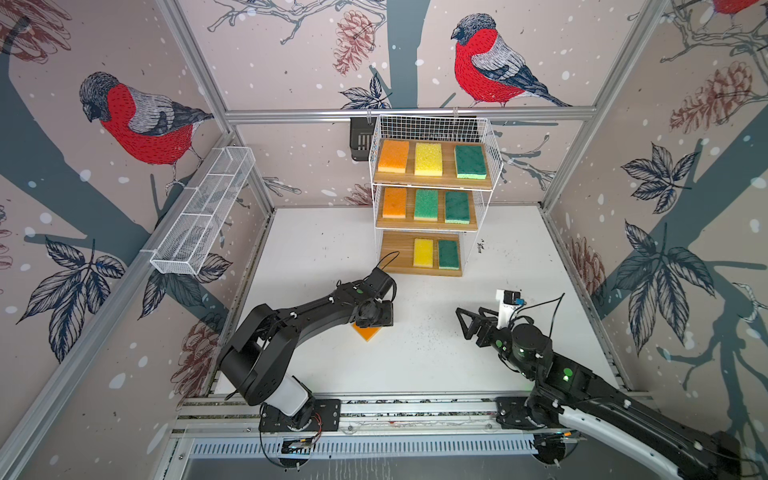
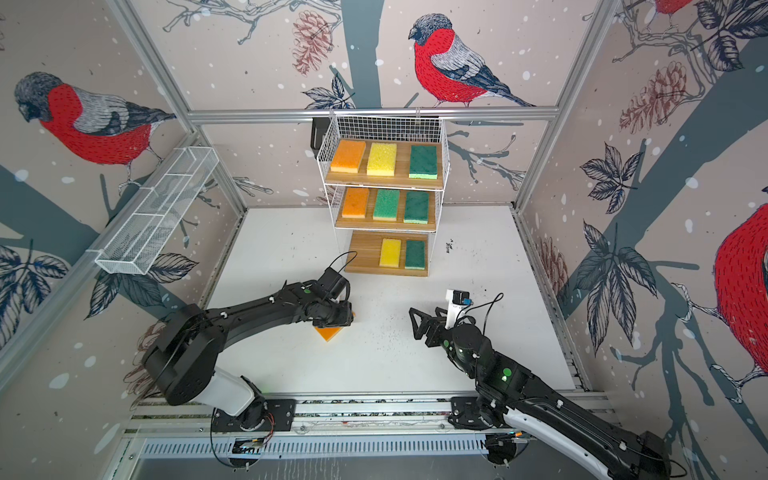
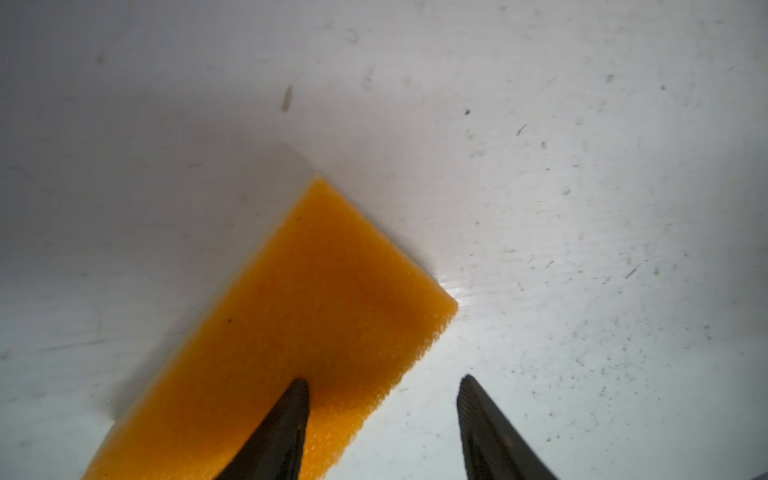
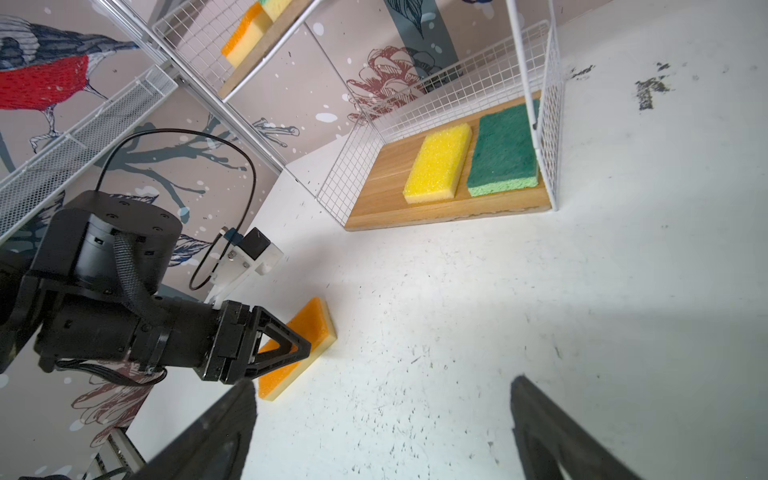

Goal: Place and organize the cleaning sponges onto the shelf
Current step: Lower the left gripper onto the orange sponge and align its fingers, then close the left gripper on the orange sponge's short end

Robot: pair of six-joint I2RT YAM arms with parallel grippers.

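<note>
The orange sponge (image 3: 316,291) lay flat on the tabletop (image 1: 415,365), nearer its left edge, well short of the shelf (image 1: 395,253). Light, squashy foam, it likely wanted a gentle pinch across its long edges. The left end effector (image 3: 384,380) stood half-spread over one edge; the right end effector (image 1: 463,324) gaped empty.

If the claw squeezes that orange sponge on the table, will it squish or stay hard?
The orange sponge would probably squish: its top looks like porous foam. It is likely light, being a thin slab. It shouldn't roll, since it lies flat on the white table.
</note>
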